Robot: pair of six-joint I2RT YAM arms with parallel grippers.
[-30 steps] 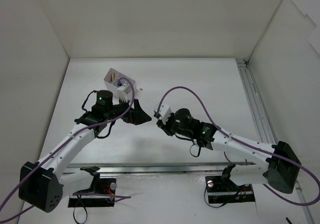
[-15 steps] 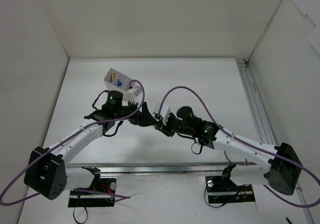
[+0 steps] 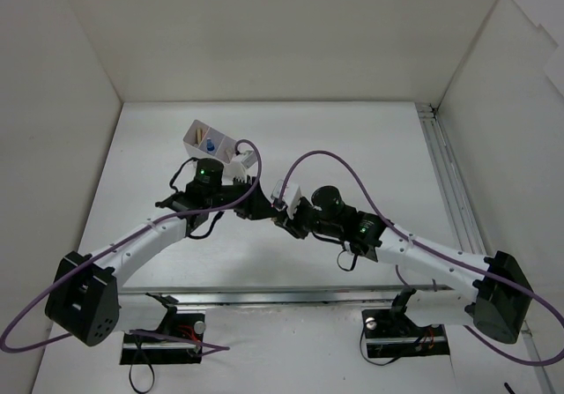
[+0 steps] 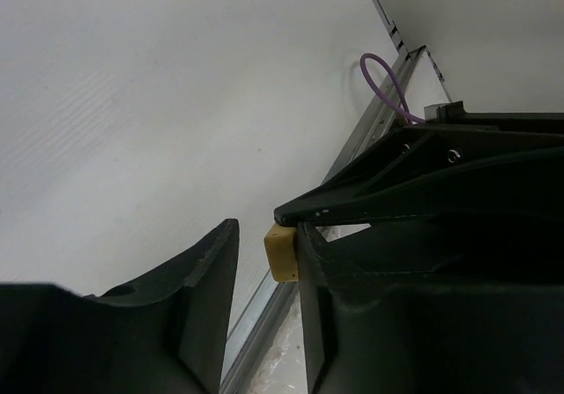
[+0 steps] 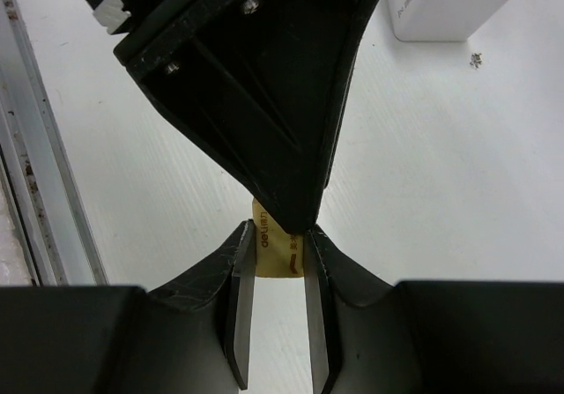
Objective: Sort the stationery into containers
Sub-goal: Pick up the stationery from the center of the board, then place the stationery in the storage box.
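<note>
A small tan eraser (image 5: pixel 278 251) with printed lettering hangs above the table, and my right gripper (image 5: pixel 277 240) is shut on it. My left gripper (image 4: pixel 267 228) has come in from the opposite side, tip to tip with the right one (image 3: pixel 280 211). In the left wrist view the eraser (image 4: pixel 282 253) rests against one left finger (image 4: pixel 310 271). A gap shows to the other finger, so the left jaws stand narrowly open round it. The white divided container (image 3: pixel 216 147) stands behind the left gripper (image 3: pixel 264 206), with a blue tube and tan sticks inside.
An aluminium rail (image 3: pixel 449 191) runs along the table's right side and another along the near edge (image 5: pixel 35 147). White walls enclose the table on three sides. Purple cables (image 3: pixel 330 160) arch over both arms. Tiny dark crumbs (image 5: pixel 476 57) lie beside the container (image 5: pixel 458 6).
The left arm swung right from the container to meet the right gripper, and its jaws narrowed round the eraser. The right gripper stayed nearly still, still holding the eraser.
</note>
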